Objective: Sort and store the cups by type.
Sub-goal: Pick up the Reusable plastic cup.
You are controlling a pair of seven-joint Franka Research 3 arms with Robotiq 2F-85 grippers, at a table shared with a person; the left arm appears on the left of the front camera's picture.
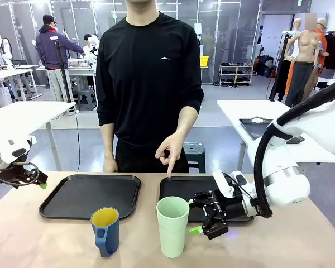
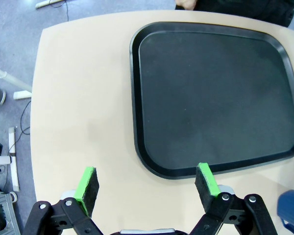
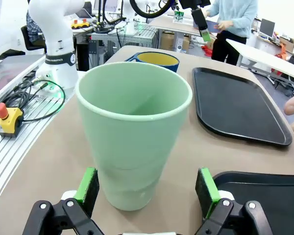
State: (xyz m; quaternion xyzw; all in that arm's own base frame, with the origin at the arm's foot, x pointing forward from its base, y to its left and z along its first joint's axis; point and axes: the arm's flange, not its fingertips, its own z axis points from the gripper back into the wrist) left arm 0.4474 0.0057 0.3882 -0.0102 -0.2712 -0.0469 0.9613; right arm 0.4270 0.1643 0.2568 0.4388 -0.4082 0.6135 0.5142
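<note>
Front view: you see the mint tumbler (image 1: 173, 226) at 6 o'clock on the table (image 1: 279, 245), the blue mug (image 1: 105, 230) at its 9 o'clock, and the right gripper (image 1: 194, 215), jaws apart, just beside it at 3 o'clock. Left wrist view: your left gripper (image 2: 146, 183) gapes over the rim of the left tray (image 2: 215, 98). Right wrist view: the mint tumbler (image 3: 132, 142) stands at 12 o'clock before the parted pads (image 3: 88, 183), the blue mug (image 3: 158, 58) behind it.

Your front camera looks across the table (image 1: 39, 240) toward the person (image 1: 148, 84), your left wrist camera stares nearly straight down, close over the left tray (image 2: 215, 98), and your right wrist camera sits low, close to the green tumbler (image 3: 132, 137), with that same tray beyond.
</note>
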